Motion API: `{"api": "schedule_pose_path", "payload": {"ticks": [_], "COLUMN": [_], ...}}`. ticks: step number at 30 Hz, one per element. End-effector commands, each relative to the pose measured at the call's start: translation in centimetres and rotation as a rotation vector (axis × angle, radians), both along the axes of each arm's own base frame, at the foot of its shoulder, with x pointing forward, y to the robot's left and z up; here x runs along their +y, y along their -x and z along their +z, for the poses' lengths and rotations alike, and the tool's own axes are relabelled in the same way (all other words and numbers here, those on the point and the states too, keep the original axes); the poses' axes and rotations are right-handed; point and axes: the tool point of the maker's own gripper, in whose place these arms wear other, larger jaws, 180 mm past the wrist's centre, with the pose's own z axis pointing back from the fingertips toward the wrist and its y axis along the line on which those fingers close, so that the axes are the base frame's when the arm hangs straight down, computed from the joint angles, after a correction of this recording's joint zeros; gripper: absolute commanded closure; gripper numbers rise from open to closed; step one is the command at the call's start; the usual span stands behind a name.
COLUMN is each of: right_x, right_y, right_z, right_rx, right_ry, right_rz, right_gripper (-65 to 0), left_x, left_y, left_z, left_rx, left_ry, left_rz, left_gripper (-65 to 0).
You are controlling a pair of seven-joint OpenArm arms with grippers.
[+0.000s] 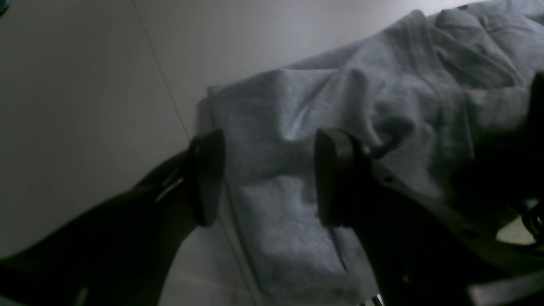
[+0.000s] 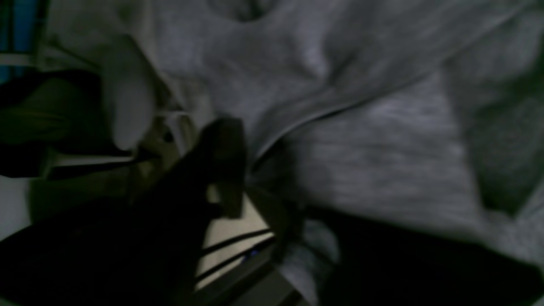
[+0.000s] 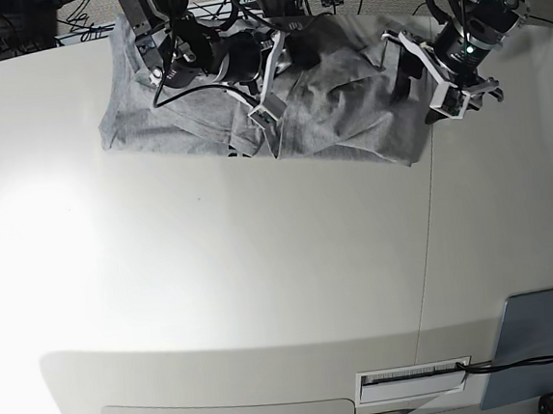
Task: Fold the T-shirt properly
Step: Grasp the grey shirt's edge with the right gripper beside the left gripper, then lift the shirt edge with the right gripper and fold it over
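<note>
Left wrist view: the left gripper [image 1: 267, 176] hangs with its black pads spread wide and nothing between them, over the folded edge of the heather-grey cotton T-shirt [image 1: 361, 127] on the pale table [image 1: 85, 106].
Right wrist view: dark and blurred; the right gripper [image 2: 255, 178] sits at a hem of the grey cloth [image 2: 340, 127], but I cannot tell whether it pinches the cloth or has let go.
Base view: the T-shirt [image 3: 347, 123] lies bunched along the table's far edge [image 3: 262, 266], the right gripper [image 3: 263, 111] raised at its middle, the left gripper [image 3: 419, 86] at its end. A grey-blue pad [image 3: 540, 339] lies well apart.
Doing it well: probably seize a single clean edge with each gripper, lift together, and smooth the wrinkles before folding.
</note>
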Motion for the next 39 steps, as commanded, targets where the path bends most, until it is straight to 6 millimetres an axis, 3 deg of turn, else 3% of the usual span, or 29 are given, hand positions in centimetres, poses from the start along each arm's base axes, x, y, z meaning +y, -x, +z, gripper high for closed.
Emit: {"api": "schedule_pose_path", "payload": {"ticks": [1,5,12,19,29,39], "right_x": [0.5,0.5,0.9,-0.7,-3.8,-6.0], "right_y": [-0.6,-0.9,-0.4,-0.1,2.9,2.0], "right_z": [0.9,1.0,2.9,5.5,4.0,2.5], "right_rx": [-0.028,-0.044,-0.070,-0.169,-0.115,-0.159], "right_ry": [-0.034,-0.033,-0.058,0.007,0.123,0.275], "right_rz": [-0.012,-0.006,0.055,0.047,0.063,0.043], "right_gripper": [-12.5,0.0,0.0,0.0,0.0,0.0], "left_x": [-0.1,-0.1,-0.1,-0.1,-0.1,-0.1], "left_y": [-0.2,-0.3,-0.3,-0.3,-0.3,-0.3], "left_z": [0.9,1.0,1.0,1.0,1.0,1.0], "left_rx": [-0.033,-0.038,-0.038,-0.038,-0.038,-0.039], "left_ry": [0.013,0.015,0.016,0.016,0.016,0.016], "left_rz": [-0.003,-0.003,-0.003,-0.003,-0.003,-0.003], "left_gripper": [-31.9,-31.9,-31.9,-31.9,-31.9,-31.9]}}
